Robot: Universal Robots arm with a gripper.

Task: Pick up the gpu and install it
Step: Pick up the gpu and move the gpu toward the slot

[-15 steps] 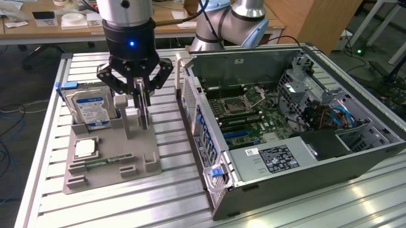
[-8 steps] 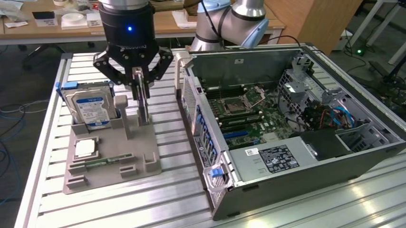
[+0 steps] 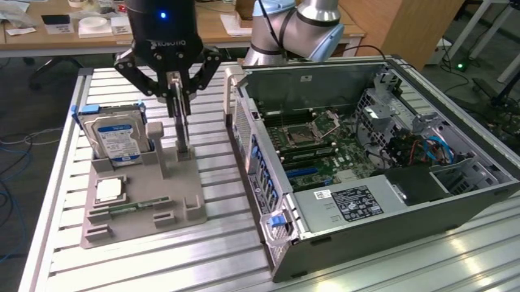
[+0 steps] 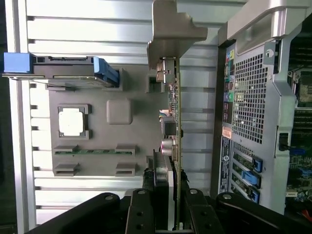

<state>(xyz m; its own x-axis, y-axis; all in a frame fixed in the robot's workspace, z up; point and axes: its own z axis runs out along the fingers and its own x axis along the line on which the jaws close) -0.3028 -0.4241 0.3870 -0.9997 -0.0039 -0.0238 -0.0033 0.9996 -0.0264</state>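
The gpu [image 3: 184, 134] is a thin card standing on edge in the grey holder [image 3: 180, 188] on the exterior view's left. My gripper [image 3: 179, 112] comes down from above and is shut on the card's upper edge. In the wrist view the gpu [image 4: 173, 122] runs edge-on away from my gripper [image 4: 170, 217], with black fingers [image 4: 141, 214] on either side of it and its pale metal bracket [image 4: 171, 29] at the far end. Whether the card has left its slot I cannot tell. The open computer case [image 3: 455, 201] lies beside the holder, with its motherboard [image 3: 325, 146] exposed.
The holder [image 4: 102, 139] also carries a silver hard drive [image 3: 118, 140] with a blue-white label, a square chip [image 3: 109, 190] and a green memory stick [image 3: 134, 207]. Everything rests on a slotted aluminium table [image 3: 219, 255]. The case's rear panel [image 4: 248, 102] stands close beside the card.
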